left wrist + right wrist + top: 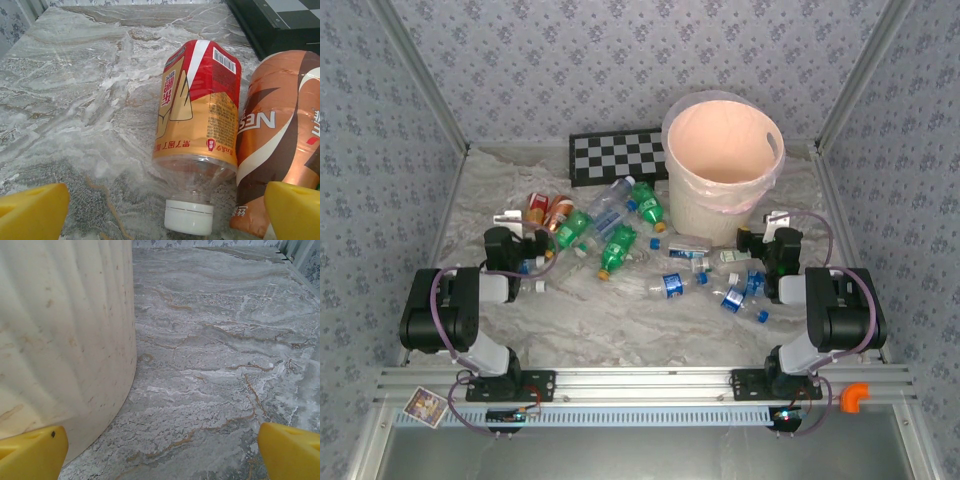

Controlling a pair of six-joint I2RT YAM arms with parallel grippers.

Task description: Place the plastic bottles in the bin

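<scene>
Bottles of green, clear and red-labelled plastic lie scattered near your round cream plastic bin. Your left claw and right claw gape empty; the brown-labelled bottle is cropped at right.

On my left wrist cam I can read "NES", upside down, on the brown bottle. The red-and-orange bottle beside it has Chinese print I can't make out, plus a barcode.
</scene>
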